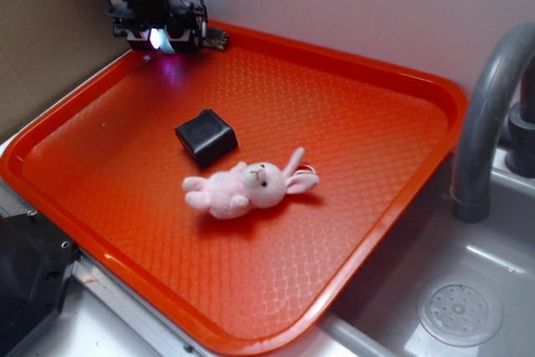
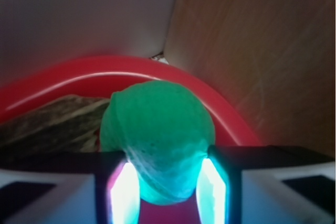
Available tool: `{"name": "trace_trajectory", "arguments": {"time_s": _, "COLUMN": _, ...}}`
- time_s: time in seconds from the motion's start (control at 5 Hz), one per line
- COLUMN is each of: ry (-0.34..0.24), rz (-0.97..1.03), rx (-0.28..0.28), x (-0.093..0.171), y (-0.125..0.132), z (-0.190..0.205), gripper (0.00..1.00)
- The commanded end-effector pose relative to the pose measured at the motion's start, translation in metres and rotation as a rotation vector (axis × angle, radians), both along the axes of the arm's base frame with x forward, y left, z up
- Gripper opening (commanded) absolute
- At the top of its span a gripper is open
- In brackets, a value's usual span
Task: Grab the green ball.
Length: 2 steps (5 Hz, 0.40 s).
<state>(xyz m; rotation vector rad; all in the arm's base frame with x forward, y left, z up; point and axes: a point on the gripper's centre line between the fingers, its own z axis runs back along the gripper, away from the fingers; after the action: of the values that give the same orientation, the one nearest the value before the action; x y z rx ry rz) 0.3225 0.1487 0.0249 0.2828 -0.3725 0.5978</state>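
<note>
Gripping: fingers (image 2: 167,184) closed on green ball (image 2: 157,135), pads touching both sides.
Axis: ball rounded, none evident.
Position: at orange tray's (image 1: 376,81) far-left corner.

Black hand (image 1: 159,38), glowing fingers (image 2: 124,195), dark cables

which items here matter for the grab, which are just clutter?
Job:
green ball, clamped between the lit fingers
pincer, at the tray's far corner

Lying about:
pink plush bunny, mid-tray
black box, beside the bunny
orange tray
faucet and sink drain
</note>
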Motion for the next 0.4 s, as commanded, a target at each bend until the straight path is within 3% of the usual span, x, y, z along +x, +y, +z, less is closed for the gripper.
{"name": "trace_trajectory", "arguments": {"time_s": 0.0, "ry": -0.052, "rz": -0.015, "rx": 0.000, "x": 0.0084, "y": 0.0077, "z": 0.0150, "gripper": 0.00}}
{"name": "trace_trajectory", "arguments": {"time_s": 0.2, "ry": -0.064, "rz": -0.017, "rx": 0.003, "x": 0.0068, "y": 0.0071, "z": 0.0174, "gripper": 0.00}}
